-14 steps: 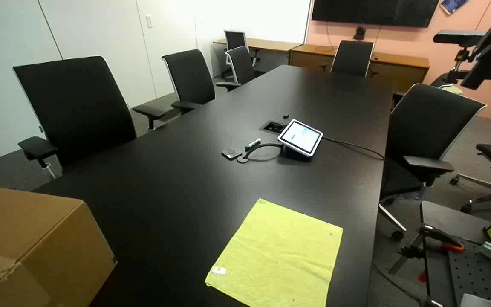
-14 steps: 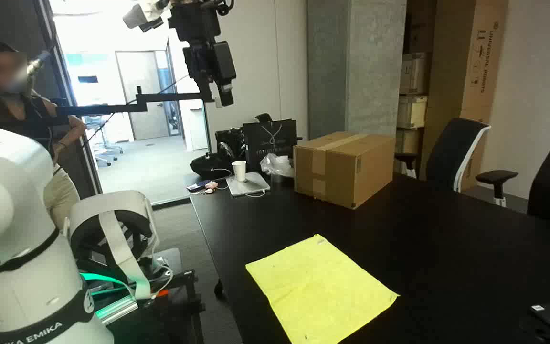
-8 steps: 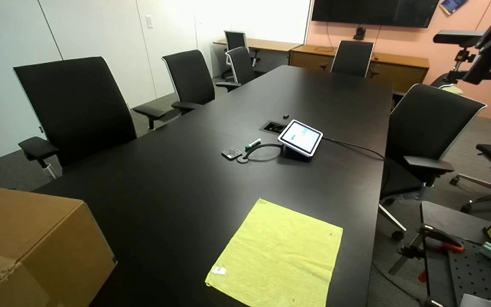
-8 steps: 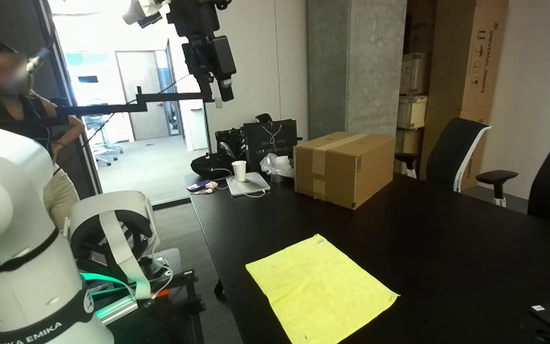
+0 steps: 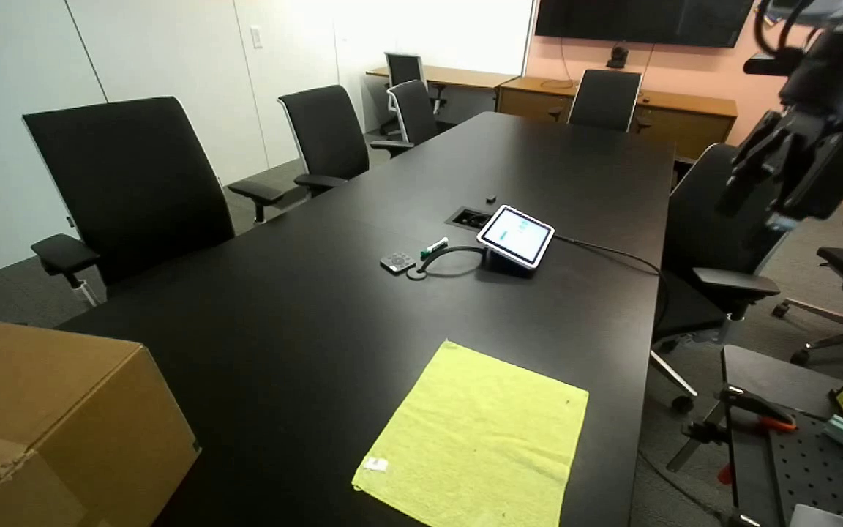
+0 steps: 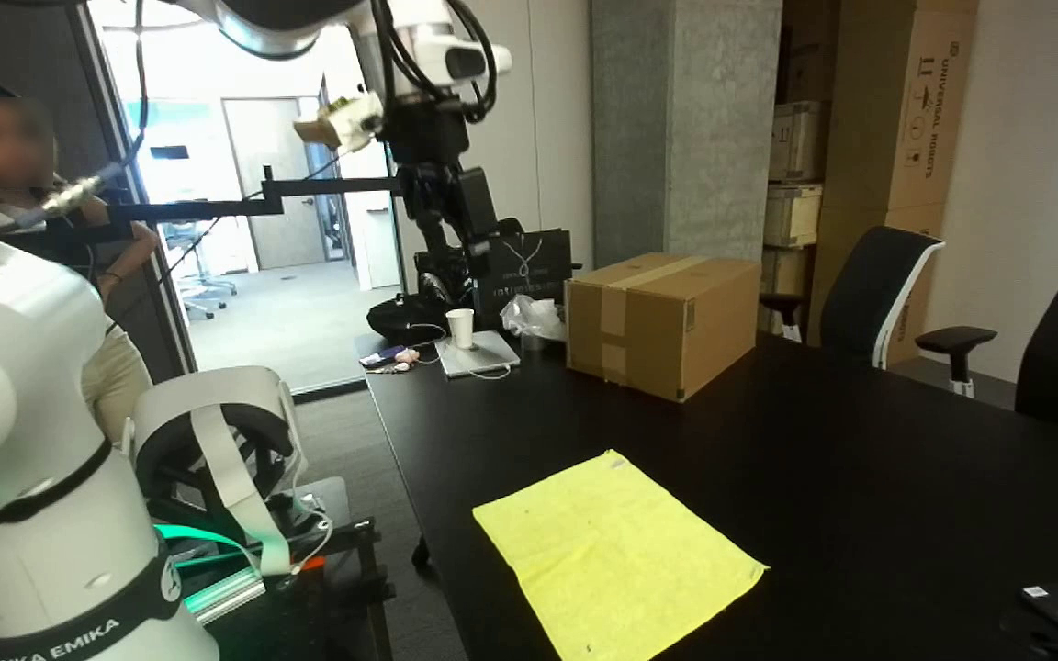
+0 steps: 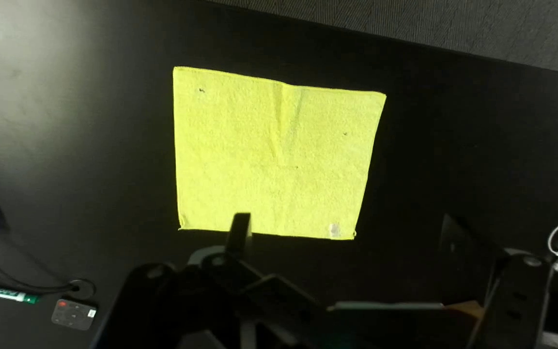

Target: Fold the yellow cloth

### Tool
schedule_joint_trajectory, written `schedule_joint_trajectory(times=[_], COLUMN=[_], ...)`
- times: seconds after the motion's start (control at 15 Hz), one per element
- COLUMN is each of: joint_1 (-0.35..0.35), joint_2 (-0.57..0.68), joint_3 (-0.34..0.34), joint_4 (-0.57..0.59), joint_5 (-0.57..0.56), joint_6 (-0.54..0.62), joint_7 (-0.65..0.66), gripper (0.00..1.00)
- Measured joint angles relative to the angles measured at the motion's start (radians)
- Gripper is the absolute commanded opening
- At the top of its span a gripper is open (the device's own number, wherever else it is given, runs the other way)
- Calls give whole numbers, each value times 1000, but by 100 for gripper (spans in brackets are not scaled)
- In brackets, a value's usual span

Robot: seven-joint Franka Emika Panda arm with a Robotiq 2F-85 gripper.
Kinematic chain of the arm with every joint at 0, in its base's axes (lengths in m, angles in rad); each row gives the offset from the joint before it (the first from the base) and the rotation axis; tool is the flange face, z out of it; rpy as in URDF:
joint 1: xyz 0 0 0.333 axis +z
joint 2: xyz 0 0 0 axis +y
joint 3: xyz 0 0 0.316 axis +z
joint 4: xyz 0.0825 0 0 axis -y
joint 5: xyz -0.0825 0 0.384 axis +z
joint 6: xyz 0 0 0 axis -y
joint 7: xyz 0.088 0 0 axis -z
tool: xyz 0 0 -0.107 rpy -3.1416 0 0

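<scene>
The yellow cloth (image 7: 279, 155) lies flat and spread out on the black table, with a small crease and a white tag at one corner. It also shows in both exterior views (image 5: 480, 432) (image 6: 621, 560). My gripper (image 7: 344, 217) is open and empty, its fingers wide apart. In the wrist view one fingertip overlaps the cloth's lower edge. In the exterior views the gripper (image 5: 758, 208) (image 6: 460, 262) hangs high above the table, apart from the cloth. Nothing of the cloth is hidden except a small part behind the finger and parts cut off by the exterior frames.
A cardboard box (image 6: 639, 321) stands on the table beyond the cloth. A tablet (image 5: 516, 236), a green marker (image 5: 434, 247) and a small remote (image 5: 397, 263) lie farther along it. A white cup (image 6: 460, 328) stands on a laptop (image 6: 483, 356). Chairs (image 5: 129, 183) line the table.
My arm has swung into view and the gripper has come lower and toward the table. It was out of or at the edge of view before. The cloth has not moved.
</scene>
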Motion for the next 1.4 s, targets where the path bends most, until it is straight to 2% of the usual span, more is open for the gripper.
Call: schedule_joint_trajectory(times=[0.27, 0.53, 1.07, 1.4], joint_1=[1, 11, 0, -73], joint_2=[177, 401, 834, 1044], joint_3=[-16, -29, -20, 42], joint_4=[-94, -107, -48, 30], joint_5=[0, 13, 29, 66], joint_6=[215, 362, 640, 809], joint_7=[-53, -100, -130, -144], gripper=[100, 100, 100, 100])
